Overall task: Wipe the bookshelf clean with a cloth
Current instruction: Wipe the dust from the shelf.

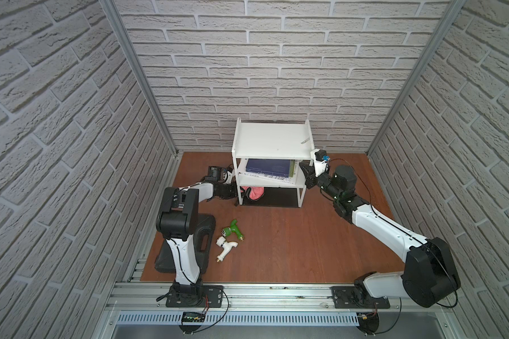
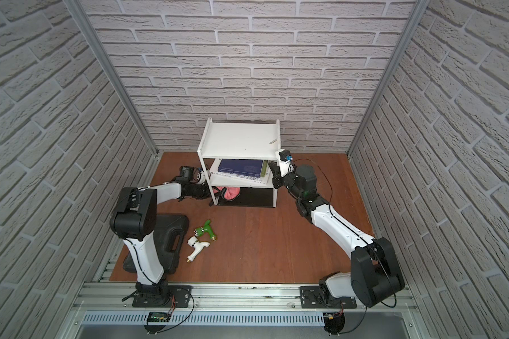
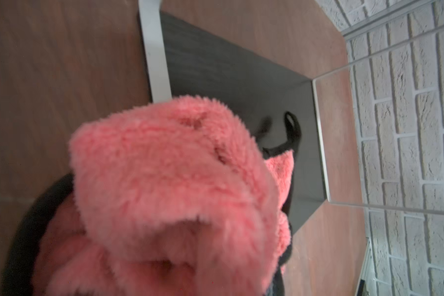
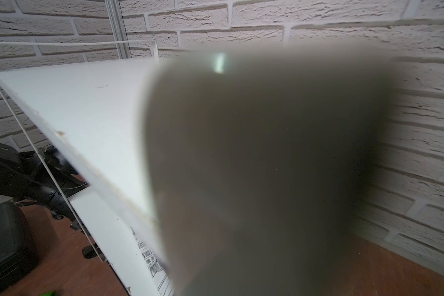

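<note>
Down low at the bookshelf (image 1: 272, 141), in through its left side with the left gripper (image 1: 239, 191). Pinched narrow on the cloth (image 1: 254, 192), judging by the pink pile bunched right up against the left wrist camera; no sight of the fingers under all that fluff. Pink side up, inside the bottom tier, on or just over the black bottom panel (image 3: 241, 84), with a dark loop of edging trailing ahead.

Over on the other side, the right gripper (image 1: 304, 172) nearly shut, tucked in by the front right leg at middle-tier height, just beside the books (image 1: 266, 168). Cannot tell whether clamped on the frame or only near it: nothing but a big blurred grey shape across the right wrist view.

Plenty to go wrong from here. Could snag that loop on 1 of the thin legs during a sweep outward and drag the cloth out of the pinch. Could shove the light frame sideways with too hard a push, more so without a firm hold on the right. Could jolt the books, lying askew, off the middle board. Also 1 small scrap (image 1: 305, 141) up on the top board near its right edge, not yet dealt with.
</note>
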Tool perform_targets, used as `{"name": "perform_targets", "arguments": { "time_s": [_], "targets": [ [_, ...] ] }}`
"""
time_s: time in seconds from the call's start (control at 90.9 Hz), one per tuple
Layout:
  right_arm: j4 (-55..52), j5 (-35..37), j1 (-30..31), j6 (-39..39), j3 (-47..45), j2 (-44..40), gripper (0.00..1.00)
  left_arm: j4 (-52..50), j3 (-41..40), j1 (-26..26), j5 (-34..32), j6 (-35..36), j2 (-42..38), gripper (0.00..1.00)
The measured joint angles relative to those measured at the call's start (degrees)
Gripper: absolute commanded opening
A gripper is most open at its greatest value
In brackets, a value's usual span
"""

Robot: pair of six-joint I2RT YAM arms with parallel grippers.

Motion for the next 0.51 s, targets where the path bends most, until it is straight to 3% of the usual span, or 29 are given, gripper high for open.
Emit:
{"name": "perform_targets", "arguments": {
  "time_s": [0.22, 0.506],
  "targets": [
    [2.56, -0.61, -0.02, -0.28, -1.68, -0.22, 0.03, -5.49, -9.29, 6.51, -7.67, -0.28, -15.78, 0.0],
    [9.57, -3.74, -0.31, -0.42, -5.33, -0.44, 0.11, -5.57, -15.45, 5.11, -18.86, -3.76, -33.9, 0.0]
  ]
}}
